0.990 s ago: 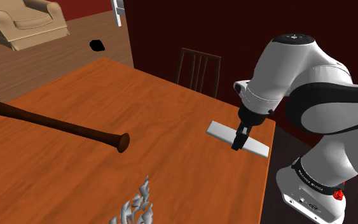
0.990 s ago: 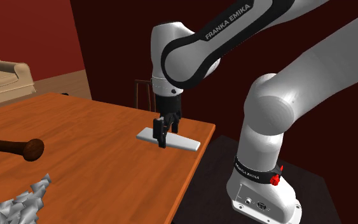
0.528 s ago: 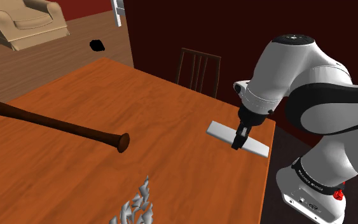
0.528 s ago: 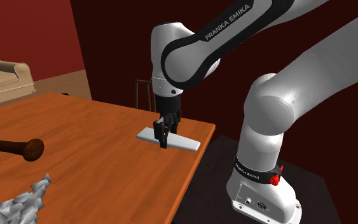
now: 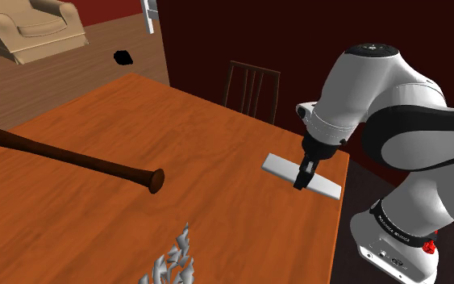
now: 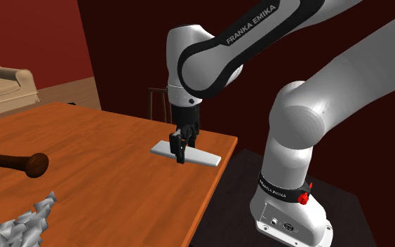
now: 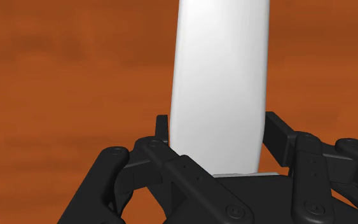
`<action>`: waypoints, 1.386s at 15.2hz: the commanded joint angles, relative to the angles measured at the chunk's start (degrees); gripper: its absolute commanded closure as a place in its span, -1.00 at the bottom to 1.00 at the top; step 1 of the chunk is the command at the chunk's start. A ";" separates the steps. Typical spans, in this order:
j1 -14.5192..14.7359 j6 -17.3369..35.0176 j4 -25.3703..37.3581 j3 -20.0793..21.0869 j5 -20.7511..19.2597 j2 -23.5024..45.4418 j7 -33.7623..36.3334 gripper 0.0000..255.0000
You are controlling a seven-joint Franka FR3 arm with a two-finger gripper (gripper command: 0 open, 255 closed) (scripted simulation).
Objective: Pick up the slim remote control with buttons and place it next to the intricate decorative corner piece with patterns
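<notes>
Clasping the white remote control [image 7: 222,63] across its narrow width, the black gripper [image 7: 219,124] is closed on the slab. In the wrist view, one finger [image 7: 162,130] bears on each long edge, with no gap on either side. This view gives the finger contact, and the two exterior views give the layout.

Shoulder view: the remote [image 5: 281,167] lies on the wooden table [image 5: 217,210] near the edge by the robot's stand. The gripper [image 5: 301,181] points straight down onto its middle. The slab appears to rest flat on the wood, though the fingers hide the contact.

Second exterior view: the remote [image 6: 203,158] and gripper [image 6: 180,151] appear from the side, close to the table [image 6: 118,182] corner.

The decorative corner piece [image 5: 172,258] [image 6: 20,221] is a pale grey jagged cluster at the table's near edge, well apart from the remote. A dark brown baseball bat [image 5: 72,157] [image 6: 13,161] lies on the table, also well apart from the remote. A dark chair [image 5: 249,85] stands behind the table, with a beige armchair [image 5: 35,28] beyond it.
</notes>
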 commanded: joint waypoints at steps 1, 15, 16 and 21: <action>-0.08 -1.24 0.43 -0.19 -0.24 -0.83 0.03 1.00; -0.97 -15.97 8.23 -3.06 -3.49 -7.86 0.64 1.00; -0.94 -16.87 8.88 -3.33 -3.77 -8.11 0.74 1.00; -0.95 -20.84 12.00 -4.37 -4.84 -8.96 1.09 1.00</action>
